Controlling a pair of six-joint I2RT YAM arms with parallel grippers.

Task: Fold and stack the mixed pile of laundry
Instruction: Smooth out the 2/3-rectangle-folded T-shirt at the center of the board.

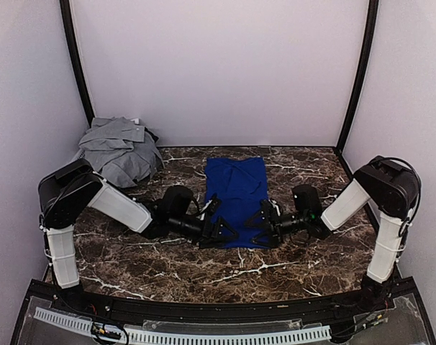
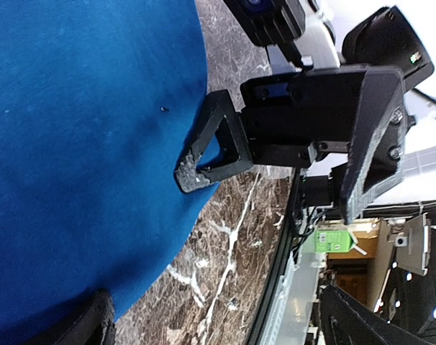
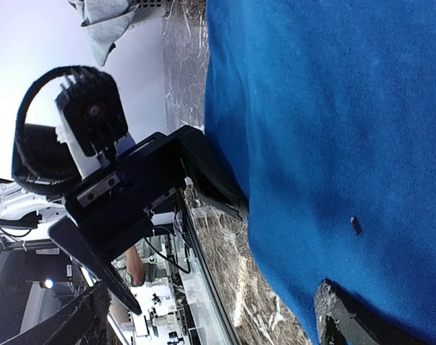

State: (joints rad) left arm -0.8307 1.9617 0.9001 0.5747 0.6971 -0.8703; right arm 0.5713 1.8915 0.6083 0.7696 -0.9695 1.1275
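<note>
Your left end effector (image 1: 219, 230) and right end effector (image 1: 257, 228) stood open at the near corners of the shirt (image 1: 236, 188), centre of the table (image 1: 311, 253); the pile (image 1: 121, 151) lay far left. The cloth looked soft and limp: pinching both corners suited it.

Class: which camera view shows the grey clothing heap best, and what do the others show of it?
The top external view: the grey clothing heap sits whole at back left, apart from the blue garment. The right wrist view catches only a grey edge of it at its top; the left wrist view shows none.
</note>
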